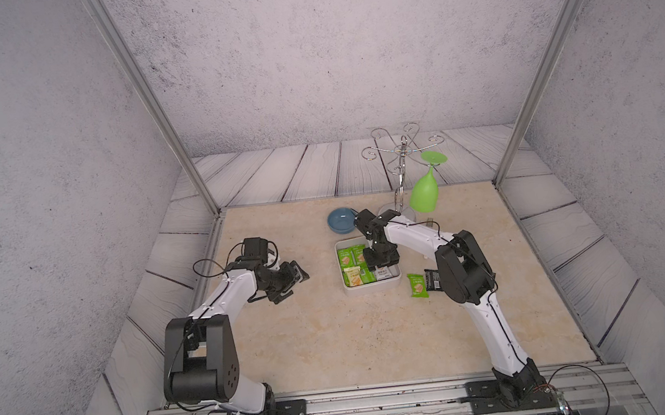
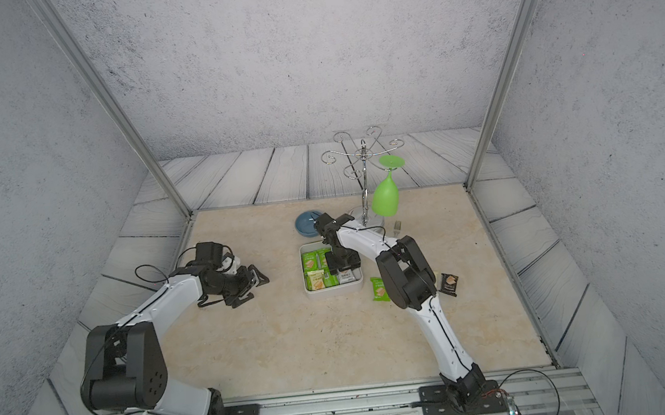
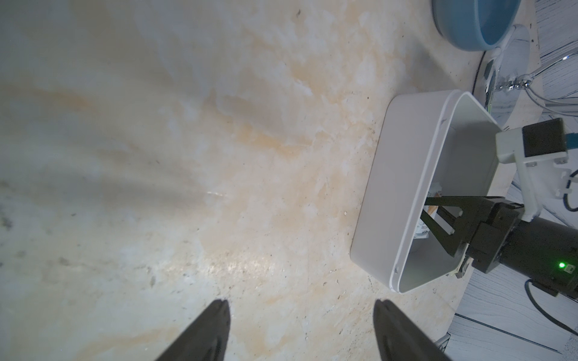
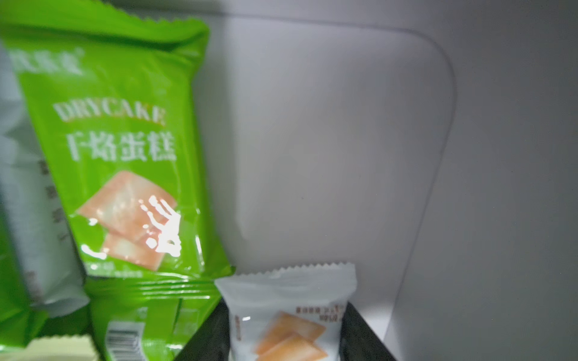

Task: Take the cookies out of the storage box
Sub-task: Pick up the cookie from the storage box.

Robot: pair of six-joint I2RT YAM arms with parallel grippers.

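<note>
The storage box (image 1: 372, 292), a white tray, sits near the centre in both top views. Several green cookies (image 1: 346, 259) lie in its left half. My right gripper (image 1: 382, 268) reaches down into its right half. In the right wrist view its jaws are closing on a white cookie packet (image 4: 287, 281), one finger at each long edge, over the tray's bare floor (image 4: 328, 140). A green packet (image 4: 119, 156) lies beside it. One green packet (image 1: 416, 285) and one black packet (image 1: 433, 278) rest on the table right of the box. My left gripper (image 1: 297, 286) hangs open and empty left of the box.
A blue bowl (image 1: 341, 220) stands just behind the box. A wire glass rack (image 1: 398, 156) holds a green goblet (image 1: 424, 193) upside down at the back right, and a small fork (image 2: 397, 226) lies near its base. Metal frame posts mark the table's back corners.
</note>
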